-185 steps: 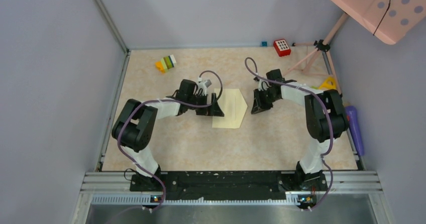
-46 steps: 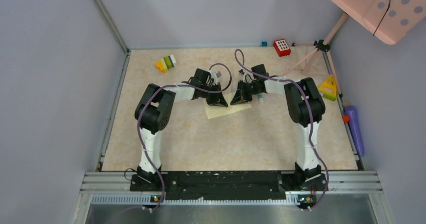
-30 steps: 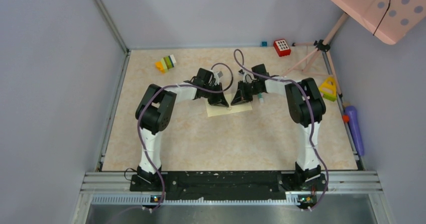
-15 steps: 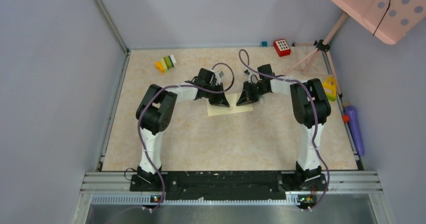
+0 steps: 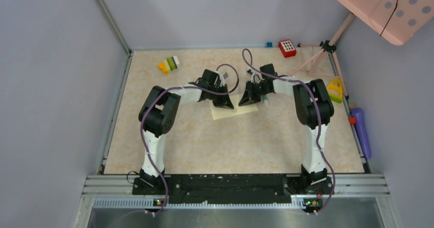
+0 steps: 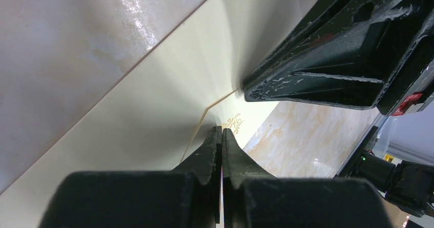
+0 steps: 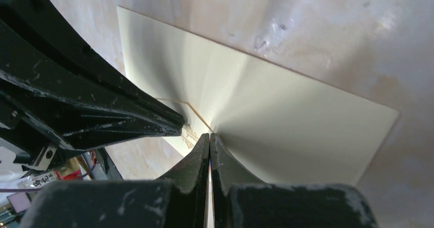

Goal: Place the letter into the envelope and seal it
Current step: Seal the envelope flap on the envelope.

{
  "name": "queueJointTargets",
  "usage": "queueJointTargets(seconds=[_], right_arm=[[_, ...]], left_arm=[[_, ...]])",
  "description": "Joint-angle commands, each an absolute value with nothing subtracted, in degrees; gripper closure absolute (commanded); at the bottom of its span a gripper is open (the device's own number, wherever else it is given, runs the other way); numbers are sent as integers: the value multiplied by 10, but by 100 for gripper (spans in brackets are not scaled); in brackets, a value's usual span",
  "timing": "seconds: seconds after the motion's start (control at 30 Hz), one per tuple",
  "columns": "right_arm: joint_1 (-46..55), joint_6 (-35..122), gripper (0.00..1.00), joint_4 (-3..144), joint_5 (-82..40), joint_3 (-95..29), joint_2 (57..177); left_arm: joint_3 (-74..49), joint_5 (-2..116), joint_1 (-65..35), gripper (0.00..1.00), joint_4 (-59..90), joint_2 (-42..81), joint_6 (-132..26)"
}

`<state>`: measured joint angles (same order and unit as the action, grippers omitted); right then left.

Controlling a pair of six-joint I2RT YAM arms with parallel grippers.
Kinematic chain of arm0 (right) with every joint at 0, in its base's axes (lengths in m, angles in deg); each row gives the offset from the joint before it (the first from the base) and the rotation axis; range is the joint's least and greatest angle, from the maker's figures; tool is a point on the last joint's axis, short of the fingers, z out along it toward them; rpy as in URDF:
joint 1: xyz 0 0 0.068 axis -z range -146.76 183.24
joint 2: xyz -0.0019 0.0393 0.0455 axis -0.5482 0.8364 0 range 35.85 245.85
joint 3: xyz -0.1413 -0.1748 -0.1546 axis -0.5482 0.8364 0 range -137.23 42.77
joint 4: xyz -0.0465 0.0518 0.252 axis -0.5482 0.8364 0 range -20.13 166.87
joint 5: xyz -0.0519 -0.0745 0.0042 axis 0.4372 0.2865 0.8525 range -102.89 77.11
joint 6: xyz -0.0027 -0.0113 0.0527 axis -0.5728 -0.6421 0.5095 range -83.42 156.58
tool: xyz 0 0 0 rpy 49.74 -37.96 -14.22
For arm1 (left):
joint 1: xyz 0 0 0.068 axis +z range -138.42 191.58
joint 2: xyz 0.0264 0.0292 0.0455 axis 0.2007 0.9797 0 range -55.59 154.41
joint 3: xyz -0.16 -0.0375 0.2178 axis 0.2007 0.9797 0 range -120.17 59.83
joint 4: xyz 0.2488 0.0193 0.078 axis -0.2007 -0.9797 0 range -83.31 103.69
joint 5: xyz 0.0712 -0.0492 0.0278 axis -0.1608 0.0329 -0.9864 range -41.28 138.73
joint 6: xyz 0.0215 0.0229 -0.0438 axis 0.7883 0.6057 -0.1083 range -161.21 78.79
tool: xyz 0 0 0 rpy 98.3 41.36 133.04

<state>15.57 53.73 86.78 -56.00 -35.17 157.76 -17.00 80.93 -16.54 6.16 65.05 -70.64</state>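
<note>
Envelope (image 5: 233, 112) is in about the same place, flap now folded down vs earlier; lies flat at centre, top view. L gripper (image 6: 221, 132) & R gripper (image 7: 210, 136): fingers together, tips pressing its face.

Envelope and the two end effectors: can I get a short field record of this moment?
envelope: flat on the table, far centre
flap: folded over the face, edge line visible
left end effector: shut, tip down on the envelope
right end effector: shut, tip down on the envelope, facing the left one
letter: no loose sheet in view
clutter: toy blocks, red dotted block
</note>
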Motion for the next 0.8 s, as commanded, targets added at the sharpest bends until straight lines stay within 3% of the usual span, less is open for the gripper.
queueJointTargets(seconds=[0.0,0.33,0.77], right_arm=[[127,545,100,840,-498,-378,1619],[121,540,100,835,-503,-360,1614],[152,527,100,822,-621,-334,1538]], left_arm=[[-158,745,-176,100,13,682,-680],[-158,735,-176,100,10,675,-675],[-159,731,-175,100,9,675,-671]])
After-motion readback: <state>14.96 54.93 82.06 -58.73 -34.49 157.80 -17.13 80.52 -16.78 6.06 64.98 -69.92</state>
